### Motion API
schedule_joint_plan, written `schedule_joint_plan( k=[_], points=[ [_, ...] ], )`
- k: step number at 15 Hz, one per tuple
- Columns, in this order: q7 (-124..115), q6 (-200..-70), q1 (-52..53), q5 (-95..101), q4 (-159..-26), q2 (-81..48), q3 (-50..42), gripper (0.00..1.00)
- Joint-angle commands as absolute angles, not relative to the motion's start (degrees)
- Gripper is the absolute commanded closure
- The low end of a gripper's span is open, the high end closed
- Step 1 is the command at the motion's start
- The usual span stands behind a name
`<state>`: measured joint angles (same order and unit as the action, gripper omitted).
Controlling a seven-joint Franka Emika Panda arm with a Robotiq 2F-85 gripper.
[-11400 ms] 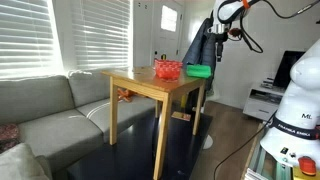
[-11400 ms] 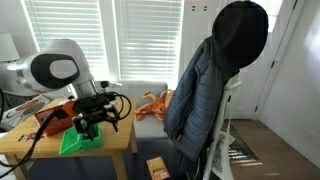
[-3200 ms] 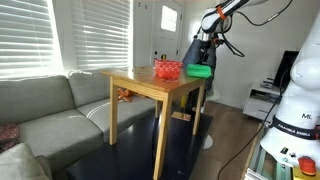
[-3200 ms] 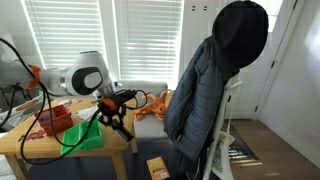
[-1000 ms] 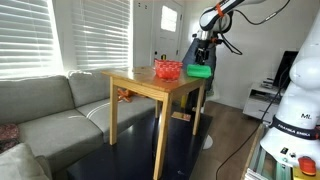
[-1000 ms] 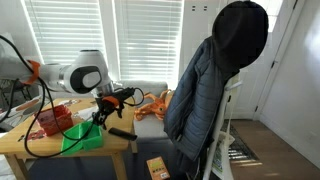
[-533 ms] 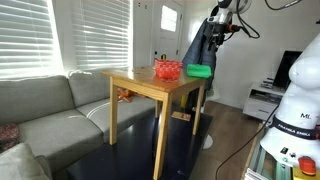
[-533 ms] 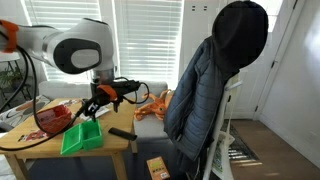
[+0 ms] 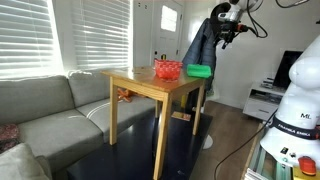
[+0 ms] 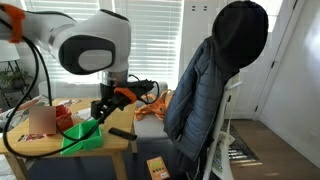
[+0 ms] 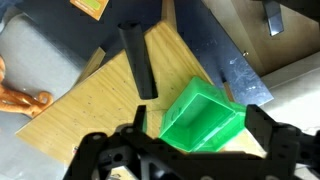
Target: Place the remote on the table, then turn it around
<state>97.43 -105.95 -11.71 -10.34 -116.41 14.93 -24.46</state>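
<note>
The black remote (image 11: 137, 60) lies flat on the light-wood table (image 11: 90, 110) near a corner, one end reaching past the edge. It also shows in an exterior view (image 10: 122, 132), beside the green box (image 10: 80, 137). My gripper (image 11: 199, 118) is open and empty, hovering well above the green box (image 11: 205, 115), apart from the remote. In both exterior views the gripper (image 9: 226, 38) (image 10: 103, 108) is raised above the table (image 9: 140, 85). The remote is too small to make out in the far exterior view.
A red basket (image 9: 167, 69) (image 10: 62, 118) stands on the table beside the green box (image 9: 199, 70). A dark jacket (image 10: 215, 80) hangs on a coat stand close by. An orange toy (image 11: 18, 98) and a cardboard box (image 10: 157, 168) lie below. A grey sofa (image 9: 50, 105) flanks the table.
The gripper has lifted up and away from the table. The remote stays lying by the table corner where it was released.
</note>
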Motion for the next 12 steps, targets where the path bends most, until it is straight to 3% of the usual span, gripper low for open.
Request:
schedule_joint_plan(
  k=[1, 11, 12],
  points=[
    [112.8, -105.0, -9.5, -18.1, -114.1, 9.1, -30.4, 0.0],
    [139.4, -95.4, -22.5, -39.4, -105.0, -13.5, -26.4, 0.0],
    [137.5, -99.4, -21.7, -35.0, -110.1, -8.4, -25.3, 0.0]
  ],
)
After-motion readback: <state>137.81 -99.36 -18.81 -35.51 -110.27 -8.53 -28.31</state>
